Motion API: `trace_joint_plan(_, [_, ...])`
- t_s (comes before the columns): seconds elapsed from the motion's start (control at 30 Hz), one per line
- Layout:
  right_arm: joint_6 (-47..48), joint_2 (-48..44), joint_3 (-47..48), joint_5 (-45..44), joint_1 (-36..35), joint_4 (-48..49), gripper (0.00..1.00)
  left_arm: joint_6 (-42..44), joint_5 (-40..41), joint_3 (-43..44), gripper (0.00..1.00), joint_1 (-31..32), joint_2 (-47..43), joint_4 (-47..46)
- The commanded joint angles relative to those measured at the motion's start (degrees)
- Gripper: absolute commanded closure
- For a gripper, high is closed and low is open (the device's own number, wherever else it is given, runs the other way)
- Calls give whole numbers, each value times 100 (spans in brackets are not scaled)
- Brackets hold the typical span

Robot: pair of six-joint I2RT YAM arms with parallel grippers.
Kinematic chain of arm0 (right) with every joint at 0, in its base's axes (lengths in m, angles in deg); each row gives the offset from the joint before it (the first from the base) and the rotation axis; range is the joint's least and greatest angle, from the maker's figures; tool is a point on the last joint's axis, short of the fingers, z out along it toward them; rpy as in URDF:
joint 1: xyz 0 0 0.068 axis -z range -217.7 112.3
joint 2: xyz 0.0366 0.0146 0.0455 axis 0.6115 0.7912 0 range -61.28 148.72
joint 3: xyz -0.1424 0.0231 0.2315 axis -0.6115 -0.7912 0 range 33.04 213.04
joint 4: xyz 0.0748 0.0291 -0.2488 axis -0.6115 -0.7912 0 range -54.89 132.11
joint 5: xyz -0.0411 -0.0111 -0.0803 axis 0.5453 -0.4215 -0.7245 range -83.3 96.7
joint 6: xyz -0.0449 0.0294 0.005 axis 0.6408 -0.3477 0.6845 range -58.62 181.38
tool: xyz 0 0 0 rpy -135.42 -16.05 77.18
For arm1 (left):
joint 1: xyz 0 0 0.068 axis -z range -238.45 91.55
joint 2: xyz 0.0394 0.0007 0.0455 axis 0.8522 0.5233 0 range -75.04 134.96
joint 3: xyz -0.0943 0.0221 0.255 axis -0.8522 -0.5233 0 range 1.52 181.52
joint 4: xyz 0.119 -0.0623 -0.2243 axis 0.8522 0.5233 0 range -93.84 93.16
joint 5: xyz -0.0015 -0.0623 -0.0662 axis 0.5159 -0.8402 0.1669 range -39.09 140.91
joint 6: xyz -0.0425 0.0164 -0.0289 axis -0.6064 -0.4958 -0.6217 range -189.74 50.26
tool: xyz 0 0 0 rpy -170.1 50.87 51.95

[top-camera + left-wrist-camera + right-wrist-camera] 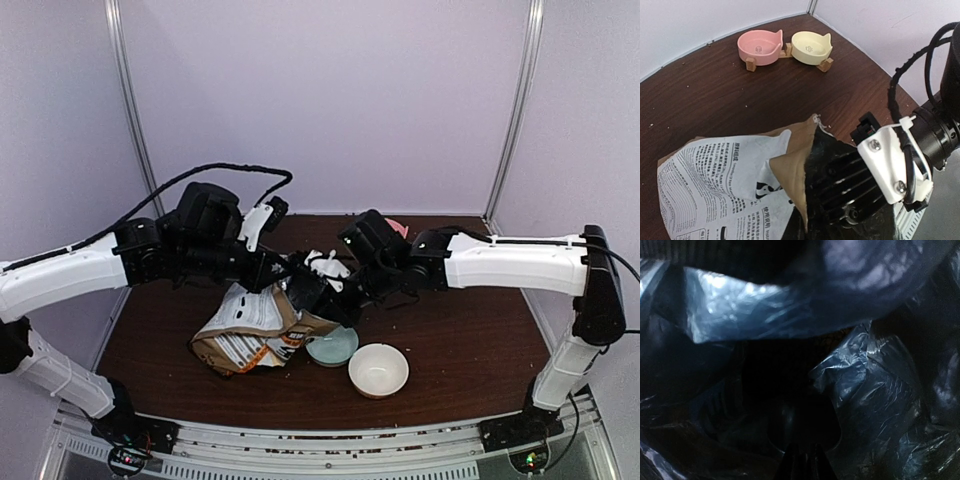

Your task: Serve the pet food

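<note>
The brown paper dog-food bag (250, 335) lies on the table with its mouth raised toward the arms. My left gripper (283, 272) is shut on the bag's upper rim, and in the left wrist view the bag (715, 175) fills the lower left. My right gripper (318, 292) reaches inside the bag mouth, where the left wrist view shows its black body (855, 185). In the right wrist view my right gripper (802, 460) is shut on a dark rounded scoop (800, 425), surrounded by crinkled bluish lining (870, 385). The pet food is lost in the darkness inside the bag.
A pale green dish (332, 347) and a white bowl (378, 369) sit just right of the bag, near the front. At the back of the table a pink bowl (759, 45) and a yellow bowl (811, 46) rest on a wooden stand. Crumbs dot the dark wood.
</note>
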Motion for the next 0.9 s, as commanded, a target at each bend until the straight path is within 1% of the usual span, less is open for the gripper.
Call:
trace_joint_plan(0.0, [-1,389,146,46,36,-567,100,112,657,-88,100,-65,276,-905])
trace_joint_plan(0.1, [-78,718,361,163,118,-297,100,386,790,192,100,-167,545,-822])
trace_joint_plan(0.17, [-99,958,537,217,161,-100,100,558,636,322,100,-339,658,-919])
trace_joint_plan(0.37, [-120,1891,1453,478,276,65,100,1285,-232,799,100,-719,1201,-1153])
trace_joint_plan(0.5, [-253,2274,1591,697,366,520,100,1375,-956,1231,100,-719,1705,-1128])
trace_joint_plan(0.53, [-307,2297,1560,723,383,648,100,1329,-1040,1298,100,-712,1770,-1079])
trace_joint_plan(0.57, [-369,2303,1503,736,408,785,100,1262,-1001,1314,98,-707,1779,-1040])
trace_joint_plan(0.67, [-506,2219,1227,773,481,1173,100,1054,-492,1129,76,-713,1476,-812])
trace_joint_plan(0.73, [-524,2120,1034,803,508,1315,100,914,-267,882,55,-722,1086,-603])
trace_joint_plan(0.77, [-518,2078,951,809,517,1349,100,836,-187,763,47,-729,880,-501])
trace_joint_plan(0.8, [-520,2034,869,810,523,1376,100,751,-99,644,40,-750,630,-371])
trace_joint_plan(0.87, [-511,1960,734,806,547,1433,100,572,164,438,32,-822,169,-84])
